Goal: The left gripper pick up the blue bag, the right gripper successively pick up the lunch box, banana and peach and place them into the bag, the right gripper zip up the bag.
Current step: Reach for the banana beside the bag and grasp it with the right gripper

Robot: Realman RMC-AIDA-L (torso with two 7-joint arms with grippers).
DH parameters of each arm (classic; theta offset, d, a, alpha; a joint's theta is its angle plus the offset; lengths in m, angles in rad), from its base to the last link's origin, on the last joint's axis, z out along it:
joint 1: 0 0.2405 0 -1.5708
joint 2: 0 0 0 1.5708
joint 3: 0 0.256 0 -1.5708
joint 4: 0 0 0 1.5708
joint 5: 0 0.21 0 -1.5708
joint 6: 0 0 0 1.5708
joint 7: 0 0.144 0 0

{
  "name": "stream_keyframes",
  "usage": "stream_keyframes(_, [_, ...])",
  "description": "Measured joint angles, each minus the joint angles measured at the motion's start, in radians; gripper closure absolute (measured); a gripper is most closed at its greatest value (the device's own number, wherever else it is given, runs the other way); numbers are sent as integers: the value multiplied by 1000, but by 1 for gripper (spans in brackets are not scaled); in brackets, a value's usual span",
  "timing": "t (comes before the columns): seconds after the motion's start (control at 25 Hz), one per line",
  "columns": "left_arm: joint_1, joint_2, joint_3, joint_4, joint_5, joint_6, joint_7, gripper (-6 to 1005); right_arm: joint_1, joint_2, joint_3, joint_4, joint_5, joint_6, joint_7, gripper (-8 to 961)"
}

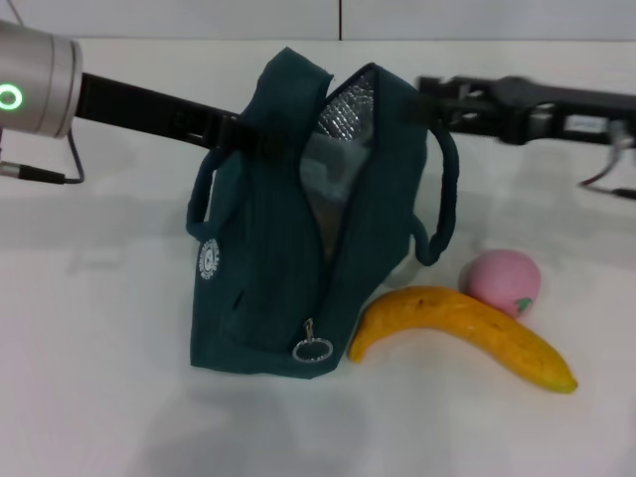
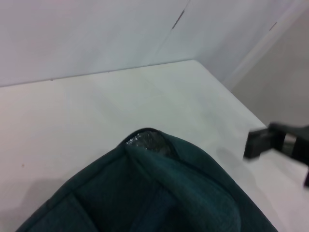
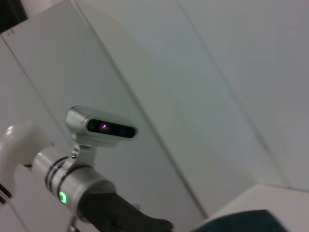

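The blue bag [image 1: 258, 268] stands on the white table [image 1: 99, 397], its top open and the foil lining showing. My left gripper [image 1: 241, 134] is shut on the bag's upper left edge and holds it up. A pale clear shape [image 1: 323, 184], seemingly the lunch box, sits inside the opening. My right gripper [image 1: 427, 99] hovers at the bag's upper right edge, open and empty; one of its fingers [image 2: 257, 143] shows in the left wrist view beyond the bag [image 2: 159, 193]. The banana [image 1: 462, 333] lies right of the bag, with the peach [image 1: 505, 283] just behind it.
The bag's zip pull ring [image 1: 312, 349] hangs low at its front. The right wrist view shows my left arm's wrist with its green ring [image 3: 63, 195] and a corner of the bag [image 3: 251, 222]. Walls stand behind the table.
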Motion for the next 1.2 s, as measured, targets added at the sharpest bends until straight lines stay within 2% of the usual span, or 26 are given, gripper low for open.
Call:
stream_keyframes(0.08, [1,0,2,-6,1,0,1,949,-66,3,-14,-116,7,4,35,323])
stream_keyframes(0.2, [1,0,1,-16,1,0,3,949,-161,-2,-71,-307,-8,20,120,326])
stream_keyframes(0.4, [2,0,-5,-26,2,-2,5,950,-291,-2,-187,-705,-258,72,287,331])
stream_keyframes(0.52, [6,1,-5,-26,3,-4,7,950,-313,-1,-245,-850,-414,55,370,334])
stream_keyframes(0.72, [5,0,-5,-26,4,-8,8,950,-300,-2,-346,-948,-570,3,439,338])
stream_keyframes(0.92, [-7,1,-5,-26,4,-22,8,949,-194,-2,-423,-910,-645,-88,511,317])
stream_keyframes(1.16, [-2,5,-5,-26,4,-33,8,949,-60,1,-525,-825,-674,-91,579,129])
stream_keyframes(1.2, [-1,6,-5,-26,4,-33,8,949,-43,2,-541,-815,-678,-84,582,121])
